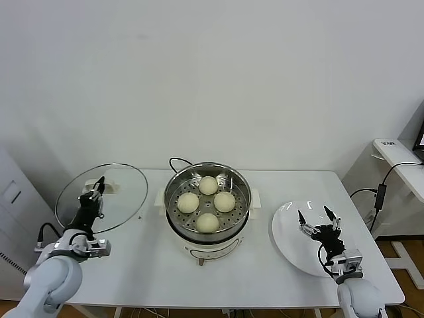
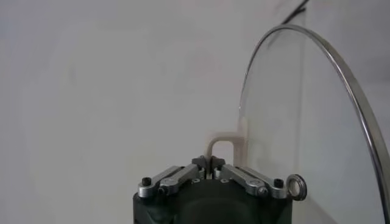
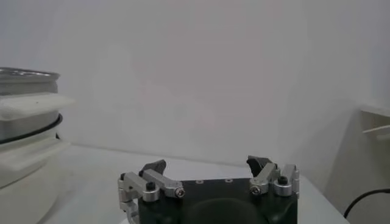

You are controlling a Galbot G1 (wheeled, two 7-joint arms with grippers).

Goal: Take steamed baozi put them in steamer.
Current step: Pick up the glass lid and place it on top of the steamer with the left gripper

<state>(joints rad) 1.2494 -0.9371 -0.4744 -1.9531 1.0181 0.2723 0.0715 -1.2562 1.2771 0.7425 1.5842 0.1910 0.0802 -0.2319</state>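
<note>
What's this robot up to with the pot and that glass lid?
It is loading a steamer with steamed baozi. All four buns now sit in the steel basket. The left gripper is shut on the handle of the glass lid and holds it up, tilted, to the left of the steamer. The right gripper is open and empty above the white plate, which has no buns on it. The lid is not yet on the steamer.

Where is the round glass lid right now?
In the head view the round glass lid is held up at the table's left, by its handle in the left claw, beside the shiny steel steamer.
</note>
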